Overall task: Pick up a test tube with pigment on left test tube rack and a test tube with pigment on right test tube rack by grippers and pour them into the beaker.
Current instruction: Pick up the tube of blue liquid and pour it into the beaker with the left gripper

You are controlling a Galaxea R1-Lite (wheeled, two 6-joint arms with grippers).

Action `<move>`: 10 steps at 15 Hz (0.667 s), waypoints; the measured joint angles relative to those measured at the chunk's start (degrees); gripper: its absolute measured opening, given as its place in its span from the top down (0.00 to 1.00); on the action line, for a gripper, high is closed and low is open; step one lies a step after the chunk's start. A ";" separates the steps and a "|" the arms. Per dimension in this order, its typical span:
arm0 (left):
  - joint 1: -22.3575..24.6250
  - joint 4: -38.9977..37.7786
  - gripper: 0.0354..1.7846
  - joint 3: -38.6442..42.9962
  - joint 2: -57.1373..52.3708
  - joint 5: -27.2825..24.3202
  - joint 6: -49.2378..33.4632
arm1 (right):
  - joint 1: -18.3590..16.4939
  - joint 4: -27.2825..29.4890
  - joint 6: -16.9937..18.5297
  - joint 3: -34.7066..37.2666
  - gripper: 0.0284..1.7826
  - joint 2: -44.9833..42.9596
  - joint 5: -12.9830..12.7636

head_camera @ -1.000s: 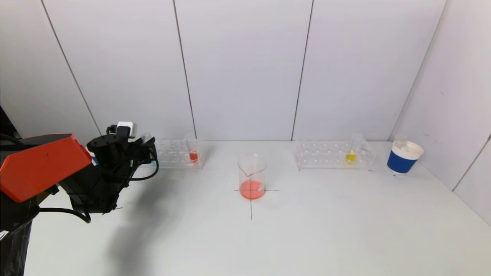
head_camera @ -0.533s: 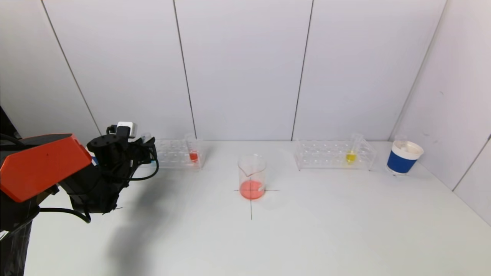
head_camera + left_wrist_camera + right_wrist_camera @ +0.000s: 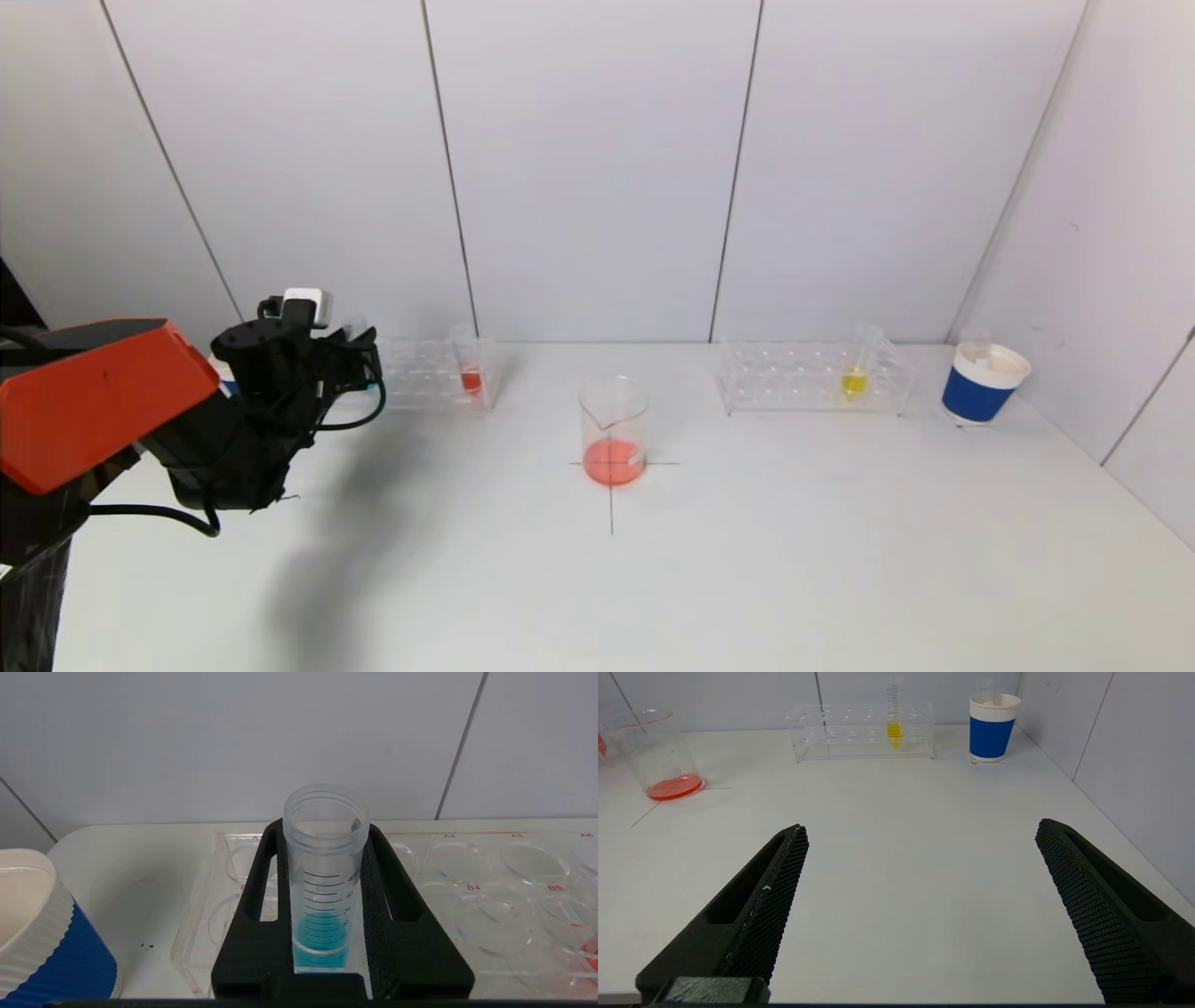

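Altogether, two clear test tube racks, one beaker and two blue-and-white paper cups are counted on the white table (image 3: 747, 560). The left test tube rack (image 3: 429, 373) is set along the far edge toward the far left corner, and the right test tube rack (image 3: 812, 378) along the far edge toward the far right corner. The beaker (image 3: 613, 431), with red liquid at its bottom, is placed between them, nearer the middle of the table.

Three tubes with pigment are counted: a red tube (image 3: 471, 366) stood in the left rack, a yellow tube (image 3: 856, 366) stood in the right rack, and a blue tube (image 3: 323, 877) clenched upright in the left gripper (image 3: 323, 905) over the left end of the left rack.

One paper cup (image 3: 982, 381) is seen in the head view at the far right corner. The second cup (image 3: 42, 938), beside the left rack, is shown better in the left wrist view, as is the blue pigment; both are mostly hidden by the arm in the head view. The right gripper (image 3: 920, 891) is shown only in the right wrist view, released with its jaws spread wide above bare table near the front edge, well apart from the yellow tube.
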 joint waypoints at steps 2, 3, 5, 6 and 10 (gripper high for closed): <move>0.01 1.17 0.77 -1.15 -0.49 0.40 0.02 | 0.00 0.02 0.01 0.00 0.00 0.00 0.00; 0.04 1.72 0.77 -1.68 -0.71 0.41 0.02 | -0.02 0.00 0.00 0.00 0.00 0.00 0.02; 0.09 2.62 0.77 -2.63 -1.18 0.44 0.02 | 0.00 0.00 0.00 0.00 0.00 0.00 0.00; 0.09 3.18 0.77 -2.89 -1.49 0.44 0.00 | 0.00 0.00 0.00 0.00 0.00 0.00 0.00; 0.12 4.47 0.77 -3.72 -2.83 0.51 -0.02 | 0.00 0.00 0.01 0.00 0.00 0.00 0.00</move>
